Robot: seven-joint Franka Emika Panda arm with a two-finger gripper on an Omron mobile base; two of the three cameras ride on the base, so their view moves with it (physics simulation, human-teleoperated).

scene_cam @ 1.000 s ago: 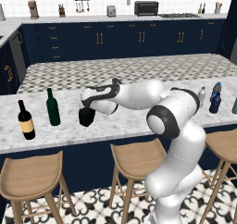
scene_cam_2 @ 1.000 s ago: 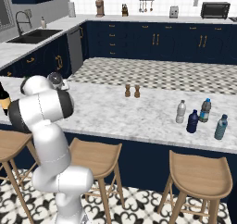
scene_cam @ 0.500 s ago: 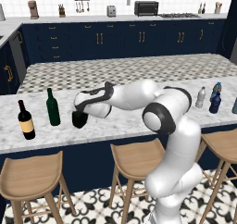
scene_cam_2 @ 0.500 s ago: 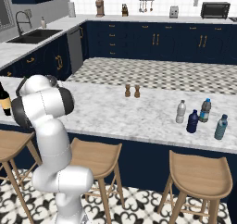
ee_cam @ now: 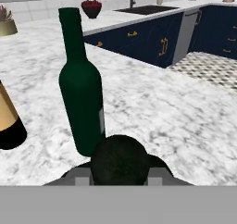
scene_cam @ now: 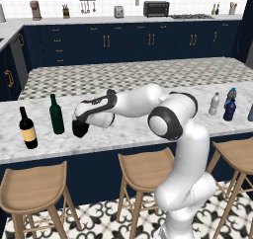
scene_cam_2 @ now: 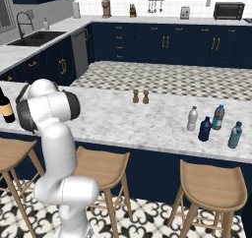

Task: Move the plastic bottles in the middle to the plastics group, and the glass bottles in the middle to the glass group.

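1. The pincer [scene_cam: 80, 128] is closed tight on the round dark bottle [scene_cam: 79, 129], low over the desk [scene_cam: 128, 132]
2. In the hand view the round dark bottle [ee_cam: 119, 160] sits between the pincer tips, right in front of the green wine bottle [ee_cam: 81, 86]
3. The green wine bottle [scene_cam: 57, 115] stands up straight just beside the pincer
4. The black wine bottle [scene_cam: 27, 129] with a tan label stands a bit further along, near the desk edge
5. Well apart at the other end stand the clear grey bottle [scene_cam_2: 192, 119], the navy bottle [scene_cam_2: 204, 129], the blue-cap bottle [scene_cam_2: 218, 117] and the teal bottle [scene_cam_2: 235, 135]
6. Two little shakers [scene_cam_2: 140, 96] stand in the middle of the desk
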